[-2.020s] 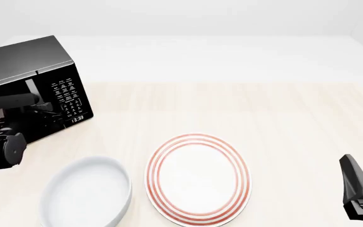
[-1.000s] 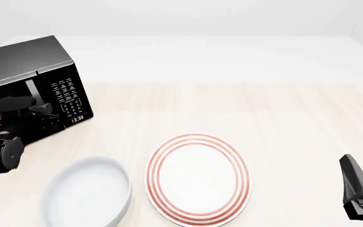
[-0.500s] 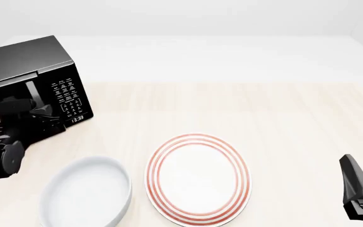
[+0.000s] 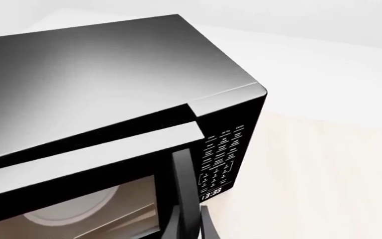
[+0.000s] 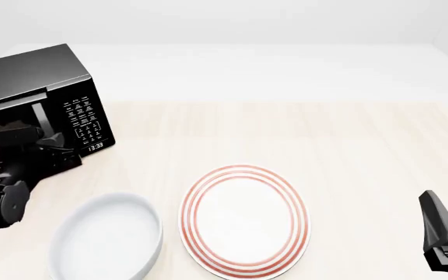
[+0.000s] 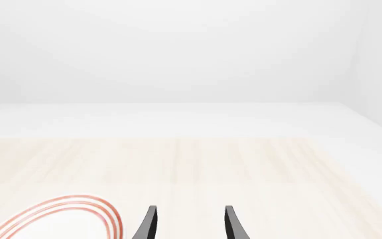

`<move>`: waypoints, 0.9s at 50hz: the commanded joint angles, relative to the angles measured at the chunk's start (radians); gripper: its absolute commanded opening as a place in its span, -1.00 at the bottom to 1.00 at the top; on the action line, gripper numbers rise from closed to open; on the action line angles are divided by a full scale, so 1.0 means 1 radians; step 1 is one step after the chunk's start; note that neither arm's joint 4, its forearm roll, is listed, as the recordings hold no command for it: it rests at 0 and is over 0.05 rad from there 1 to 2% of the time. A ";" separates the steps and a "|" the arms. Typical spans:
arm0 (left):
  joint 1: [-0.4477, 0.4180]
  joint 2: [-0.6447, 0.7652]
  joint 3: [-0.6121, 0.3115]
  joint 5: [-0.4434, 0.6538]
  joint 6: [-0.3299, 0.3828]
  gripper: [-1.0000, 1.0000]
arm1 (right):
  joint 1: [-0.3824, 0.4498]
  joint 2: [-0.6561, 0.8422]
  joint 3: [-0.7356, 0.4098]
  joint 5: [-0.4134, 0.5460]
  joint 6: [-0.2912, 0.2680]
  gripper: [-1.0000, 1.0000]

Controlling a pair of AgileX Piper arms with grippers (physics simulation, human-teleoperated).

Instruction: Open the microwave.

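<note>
At the table's left edge, the left gripper (image 5: 53,143) pinches the microwave (image 5: 41,87) handle (image 4: 181,191), swinging its door ajar; the right gripper (image 6: 187,221) idles, spread.

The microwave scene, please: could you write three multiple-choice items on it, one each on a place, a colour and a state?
1. Where does the microwave stand on the table in the front view?
A. far left
B. far right
C. centre

2. What colour are the rings on the plate?
A. blue
B. red
C. green

3. How is the microwave door?
A. fully shut
B. removed
C. slightly ajar

Answers: 1 A, its body sits at the left edge. 2 B, red bands circle the rim. 3 C, a gap shows between the door top and the body, with the left tool at the handle.
</note>
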 commanded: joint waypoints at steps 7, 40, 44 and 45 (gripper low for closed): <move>-0.019 -0.009 0.036 -0.022 -0.008 -1.00 | 0.000 0.000 0.000 0.000 0.000 1.00; -0.036 -0.047 0.129 -0.084 -0.022 -1.00 | 0.000 0.000 0.000 0.000 0.001 1.00; -0.037 -0.035 0.139 -0.104 -0.021 -1.00 | 0.000 0.000 0.000 0.000 0.000 1.00; -0.037 -0.032 0.139 -0.107 -0.023 -1.00 | 0.000 0.000 0.000 0.000 0.000 1.00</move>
